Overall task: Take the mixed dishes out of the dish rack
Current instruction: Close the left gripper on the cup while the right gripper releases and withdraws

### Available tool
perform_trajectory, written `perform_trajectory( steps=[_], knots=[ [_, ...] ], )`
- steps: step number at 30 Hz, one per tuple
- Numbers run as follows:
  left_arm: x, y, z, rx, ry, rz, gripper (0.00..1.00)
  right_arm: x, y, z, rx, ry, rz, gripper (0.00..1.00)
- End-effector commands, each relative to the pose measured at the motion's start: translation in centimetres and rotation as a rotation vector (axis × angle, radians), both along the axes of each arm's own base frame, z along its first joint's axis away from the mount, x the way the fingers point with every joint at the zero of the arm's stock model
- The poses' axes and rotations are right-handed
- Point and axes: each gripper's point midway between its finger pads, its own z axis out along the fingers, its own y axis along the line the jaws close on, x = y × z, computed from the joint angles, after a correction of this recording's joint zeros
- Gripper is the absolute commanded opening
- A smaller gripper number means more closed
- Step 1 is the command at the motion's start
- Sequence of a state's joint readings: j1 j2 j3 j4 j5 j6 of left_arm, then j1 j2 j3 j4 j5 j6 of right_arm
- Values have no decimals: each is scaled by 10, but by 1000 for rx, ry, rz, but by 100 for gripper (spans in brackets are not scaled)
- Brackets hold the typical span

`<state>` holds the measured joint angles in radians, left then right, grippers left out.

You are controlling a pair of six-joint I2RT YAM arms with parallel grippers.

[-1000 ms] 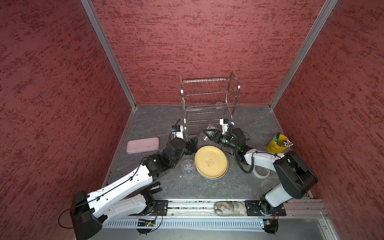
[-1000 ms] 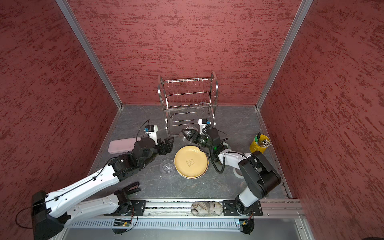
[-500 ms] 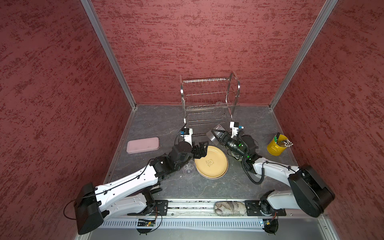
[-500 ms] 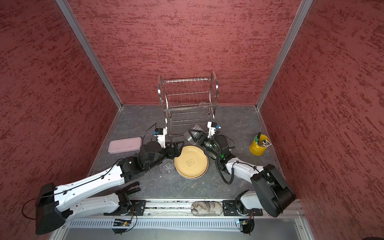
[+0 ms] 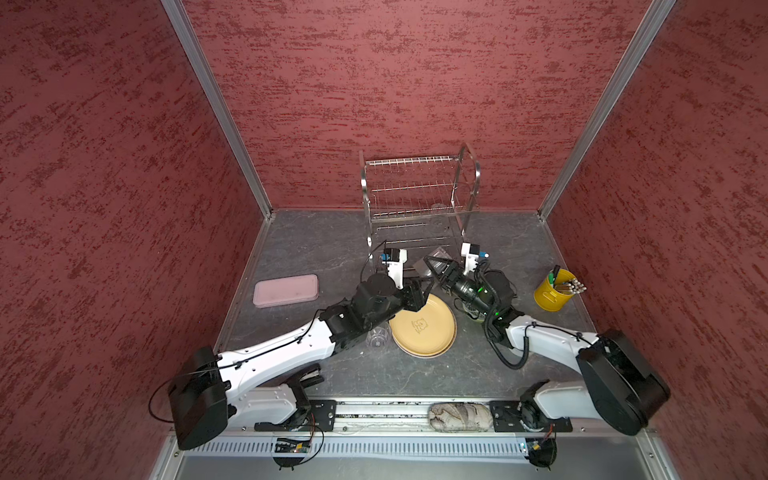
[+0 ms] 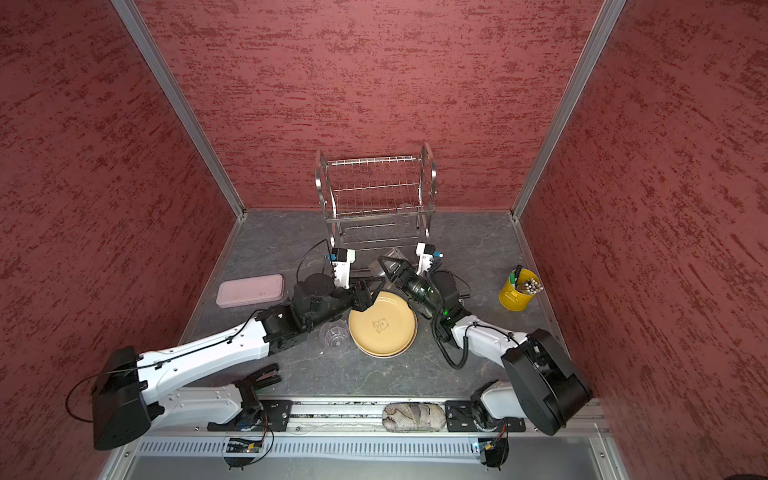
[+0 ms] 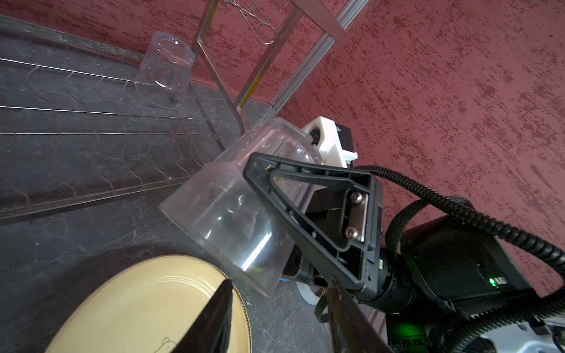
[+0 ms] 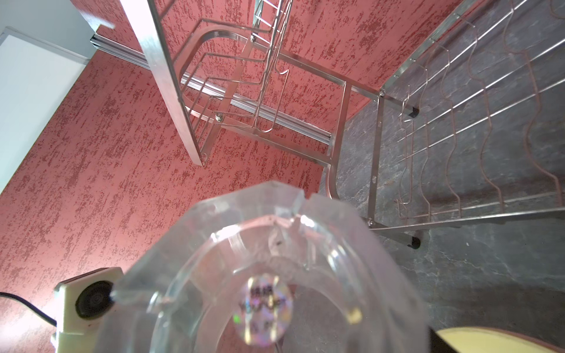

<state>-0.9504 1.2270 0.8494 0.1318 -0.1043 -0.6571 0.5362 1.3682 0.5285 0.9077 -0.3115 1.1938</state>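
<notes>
Clear tumbler (image 7: 226, 214) clamped between the jaws of the right gripper (image 5: 433, 266), tilted, mouth toward the tan-yellow plate (image 5: 424, 328), just in front of the dish rack (image 5: 415, 191). Left gripper (image 6: 371, 291) over the plate's far-left rim, jaws partly apart, nothing between them. Plate flat on the table, bear drawing up. Second tumbler (image 7: 165, 67) upside down on the rack's lower wire shelf. Third tumbler (image 5: 377, 337) on the table just beside the plate, partly under the left arm.
</notes>
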Motion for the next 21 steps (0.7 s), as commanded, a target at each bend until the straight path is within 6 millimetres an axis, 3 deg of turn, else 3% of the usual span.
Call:
perform_trajectory(
  steps=[1,13,19,21],
  knots=[
    [6,-10,16,-45,-33,-33,50,1,3,32,88,-61,16,44],
    [22,-28,23,-105,6,-90,27,-4,1,38,101,-73,20,43],
    [26,-37,25,-121,5,-106,26,-5,1,45,109,-87,27,43],
    [26,-38,26,-125,6,-111,18,-5,2,48,110,-93,29,43]
  ],
)
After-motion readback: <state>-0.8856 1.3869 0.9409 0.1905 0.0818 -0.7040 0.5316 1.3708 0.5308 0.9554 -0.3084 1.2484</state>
